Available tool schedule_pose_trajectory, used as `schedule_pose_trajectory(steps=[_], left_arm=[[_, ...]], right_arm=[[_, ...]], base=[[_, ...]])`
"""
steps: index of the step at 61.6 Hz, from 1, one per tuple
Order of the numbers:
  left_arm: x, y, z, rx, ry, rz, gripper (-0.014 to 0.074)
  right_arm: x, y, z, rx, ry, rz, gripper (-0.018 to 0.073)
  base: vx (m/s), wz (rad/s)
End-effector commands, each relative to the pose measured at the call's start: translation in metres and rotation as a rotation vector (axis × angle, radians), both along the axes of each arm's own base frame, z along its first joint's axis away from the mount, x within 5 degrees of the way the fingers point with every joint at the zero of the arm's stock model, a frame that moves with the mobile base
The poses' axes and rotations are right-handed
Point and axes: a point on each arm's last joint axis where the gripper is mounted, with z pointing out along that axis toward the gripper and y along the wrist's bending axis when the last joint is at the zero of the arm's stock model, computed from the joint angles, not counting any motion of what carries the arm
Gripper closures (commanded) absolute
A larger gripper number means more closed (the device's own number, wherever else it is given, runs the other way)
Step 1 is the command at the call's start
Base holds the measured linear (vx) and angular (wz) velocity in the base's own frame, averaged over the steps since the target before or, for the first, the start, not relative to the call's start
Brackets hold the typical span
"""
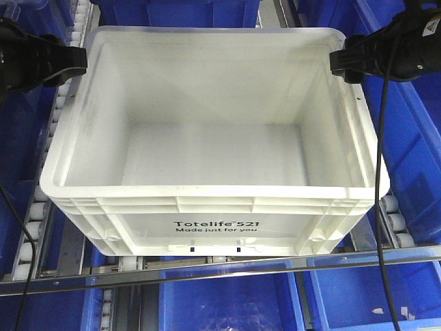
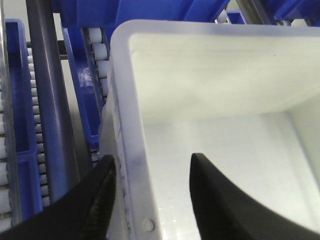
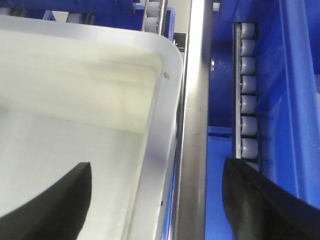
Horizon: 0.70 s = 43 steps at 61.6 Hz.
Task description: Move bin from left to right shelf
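The white bin (image 1: 207, 152), printed "Totelife 521", sits empty on the roller shelf in the middle of the front view. My left gripper (image 1: 77, 63) is at its far left rim. In the left wrist view this gripper (image 2: 152, 162) is open and straddles the bin's (image 2: 210, 75) left wall, one finger outside and one inside. At the far right rim is my right gripper (image 1: 339, 63). The right wrist view shows it (image 3: 157, 167) open, one finger inside the bin (image 3: 75, 75) and the other beyond the steel rail (image 3: 195, 125).
Blue bins (image 1: 227, 303) fill the level below, and more (image 1: 413, 138) stand to the right. Roller tracks (image 3: 248, 95) run beside the white bin on both sides. A steel bar (image 1: 220, 265) crosses in front of it.
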Motion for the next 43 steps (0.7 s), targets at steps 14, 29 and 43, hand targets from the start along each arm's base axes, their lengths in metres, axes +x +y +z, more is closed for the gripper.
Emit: schedule_pose_trajectory(steps=[14,29,43], left_arm=[[-0.007,0.003,0.017,0.036,-0.064,-0.005,0.0262],[-0.018,0.007,-0.003,0.036,-0.08,0.016,0.0262],[-0.037,0.013,0.0,0.039,-0.192,0.027,0.0262]], right_arm=[[-0.016,-0.003,0.038,0.035,-0.18,0.005,0.0026],[-0.033,-0.005,0.013,0.075,-0.253,-0.005,0.0026],[-0.061,-0.012,0.013,0.099,-0.398,-0.012,0.0026]], base=[[0.0,0.0],[0.0,0.0],[0.0,0.0]])
